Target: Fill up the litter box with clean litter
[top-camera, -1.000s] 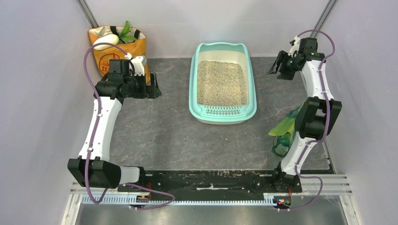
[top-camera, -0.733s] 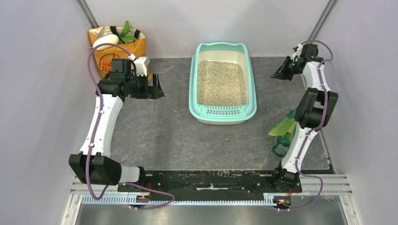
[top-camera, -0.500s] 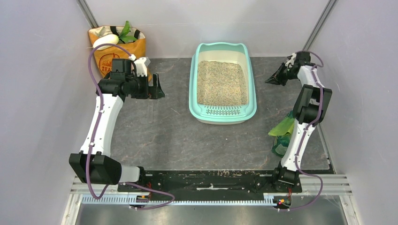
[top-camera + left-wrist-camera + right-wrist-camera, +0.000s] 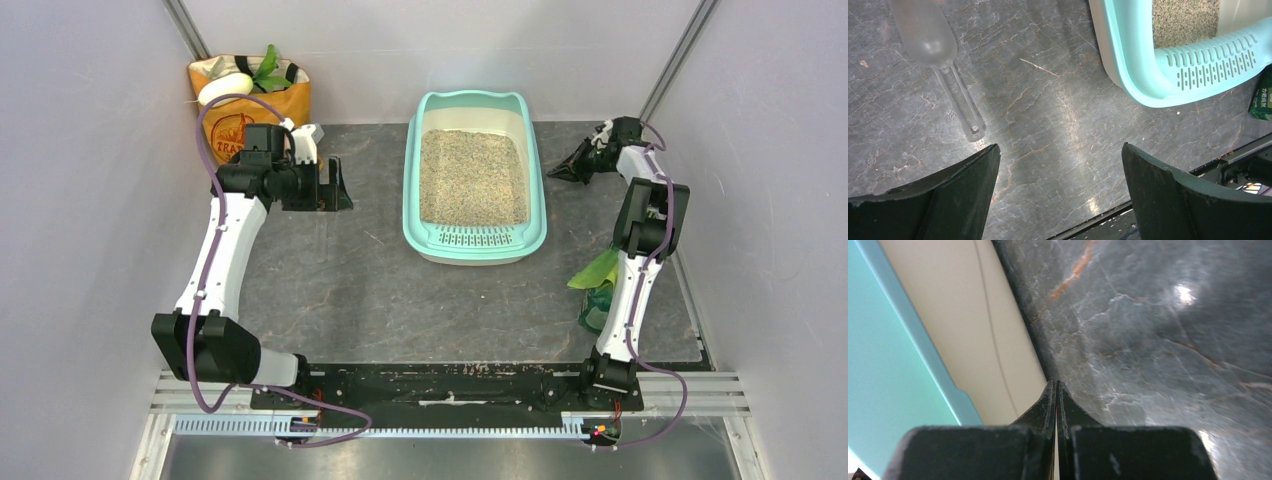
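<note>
A mint-teal rectangular litter box (image 4: 411, 200) with rounded corners and a cream inner rim is set flat on the far middle of the dark table (image 4: 380, 290). Its slotted grate step (image 4: 476, 238) is turned toward the near edge. The floor is covered by a level bed of beige, speckled clean litter (image 4: 473, 178).

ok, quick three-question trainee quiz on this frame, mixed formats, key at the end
1. True or false: the right hand is shut on nothing.
2. Fill in: the litter box holds tan ____.
3. Where is the clear scoop? A) in the litter box B) lying on the table C) in the right hand

Key: 1 true; 2 litter; 3 B.
</note>
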Action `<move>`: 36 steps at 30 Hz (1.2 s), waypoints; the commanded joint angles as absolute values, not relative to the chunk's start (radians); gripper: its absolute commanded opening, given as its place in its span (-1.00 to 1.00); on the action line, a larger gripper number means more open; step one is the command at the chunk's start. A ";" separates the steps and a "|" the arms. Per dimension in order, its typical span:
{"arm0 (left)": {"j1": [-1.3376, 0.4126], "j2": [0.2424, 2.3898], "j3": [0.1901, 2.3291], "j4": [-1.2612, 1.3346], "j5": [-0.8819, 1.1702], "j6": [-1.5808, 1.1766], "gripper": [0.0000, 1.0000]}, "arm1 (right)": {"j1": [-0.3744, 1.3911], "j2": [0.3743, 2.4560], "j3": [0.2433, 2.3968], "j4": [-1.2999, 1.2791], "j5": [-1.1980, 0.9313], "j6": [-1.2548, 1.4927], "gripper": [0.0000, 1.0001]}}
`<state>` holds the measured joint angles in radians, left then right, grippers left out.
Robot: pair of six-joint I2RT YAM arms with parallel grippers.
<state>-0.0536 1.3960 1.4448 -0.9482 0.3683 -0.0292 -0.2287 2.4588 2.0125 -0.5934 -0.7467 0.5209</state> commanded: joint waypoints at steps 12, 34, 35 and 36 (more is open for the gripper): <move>-0.055 1.412 1.463 -0.944 0.378 -0.003 0.95 | -0.146 2.474 1.979 -0.410 -0.897 0.646 -1.00; -0.055 1.415 1.452 -0.943 0.361 0.028 0.94 | -0.019 2.428 1.877 -0.313 -0.954 0.715 -1.00; -0.054 1.416 1.450 -0.943 0.360 0.028 0.94 | -0.011 2.428 1.873 -0.310 -0.954 0.715 -1.00; -0.054 1.417 1.450 -0.943 0.361 0.028 0.94 | -0.005 2.430 1.873 -0.309 -0.954 0.714 -1.00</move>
<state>-0.0536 1.4120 1.4448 -0.9482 0.3664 -0.0078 -0.0505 2.4958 1.8858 -0.3443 -0.8932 0.6971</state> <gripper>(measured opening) 0.971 0.006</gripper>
